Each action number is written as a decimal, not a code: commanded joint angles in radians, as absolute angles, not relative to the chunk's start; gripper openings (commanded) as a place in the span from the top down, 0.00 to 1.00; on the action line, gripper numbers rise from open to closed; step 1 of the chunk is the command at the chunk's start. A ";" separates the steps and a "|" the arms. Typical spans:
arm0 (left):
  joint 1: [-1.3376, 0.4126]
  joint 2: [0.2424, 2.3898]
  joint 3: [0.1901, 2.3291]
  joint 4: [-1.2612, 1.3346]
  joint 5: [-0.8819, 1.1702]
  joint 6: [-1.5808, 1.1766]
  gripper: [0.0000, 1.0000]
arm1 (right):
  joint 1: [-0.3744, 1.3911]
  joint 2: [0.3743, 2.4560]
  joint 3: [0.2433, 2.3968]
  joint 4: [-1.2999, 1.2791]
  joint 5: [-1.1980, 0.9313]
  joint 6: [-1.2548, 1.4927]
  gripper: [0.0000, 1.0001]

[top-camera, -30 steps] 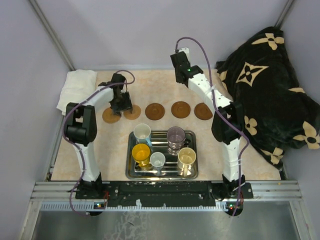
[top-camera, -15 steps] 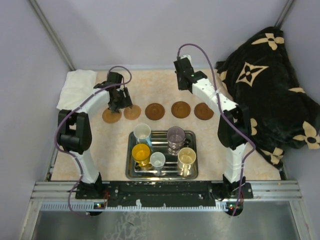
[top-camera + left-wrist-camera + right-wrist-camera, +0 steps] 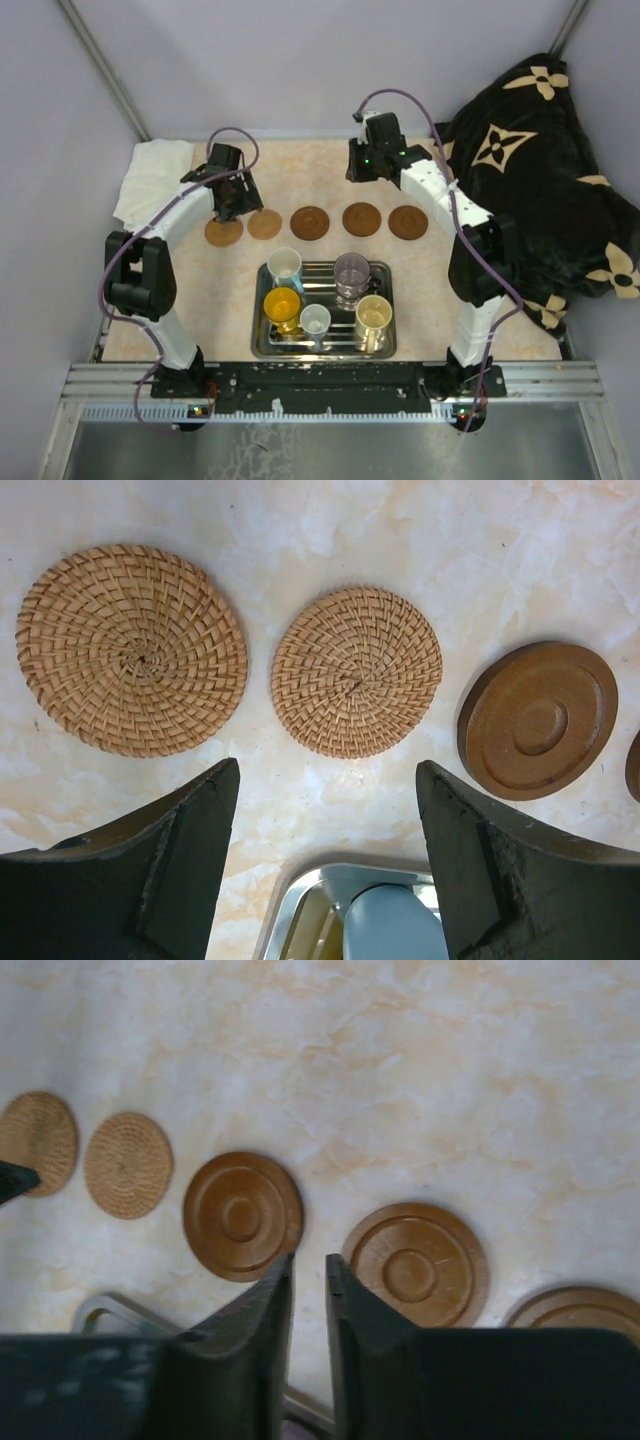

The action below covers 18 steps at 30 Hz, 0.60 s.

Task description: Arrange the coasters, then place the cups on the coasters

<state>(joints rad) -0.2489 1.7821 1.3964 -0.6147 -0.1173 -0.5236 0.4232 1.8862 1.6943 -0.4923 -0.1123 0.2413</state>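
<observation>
Five coasters lie in a row across the table: two woven ones [image 3: 223, 232] [image 3: 265, 224] on the left and three wooden ones [image 3: 310, 222] [image 3: 361, 218] [image 3: 407, 222]. My left gripper [image 3: 232, 205] hangs open above the woven pair [image 3: 131, 648] [image 3: 357, 670], holding nothing. My right gripper [image 3: 365, 165] hovers behind the wooden coasters [image 3: 242, 1215] [image 3: 415, 1263], its jaws almost together and empty. The cups stand on the steel tray [image 3: 385, 270]: light blue [image 3: 284, 265], purplish-grey [image 3: 351, 270], yellow [image 3: 282, 305], small grey-white [image 3: 315, 320] and cream [image 3: 373, 315].
A folded white cloth [image 3: 155, 175] lies at the back left corner. A black blanket with cream flowers [image 3: 540, 170] is heaped along the right side. Grey walls close in the back and sides of the table.
My left gripper has risen off the woven coasters and spread its jaws wider. The right arm has swung slightly forward and to the right.
</observation>
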 commanded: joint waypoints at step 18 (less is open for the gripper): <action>-0.395 1.452 1.189 -0.562 -0.172 -0.454 0.32 | 0.458 1.857 1.743 -0.521 0.009 0.134 0.57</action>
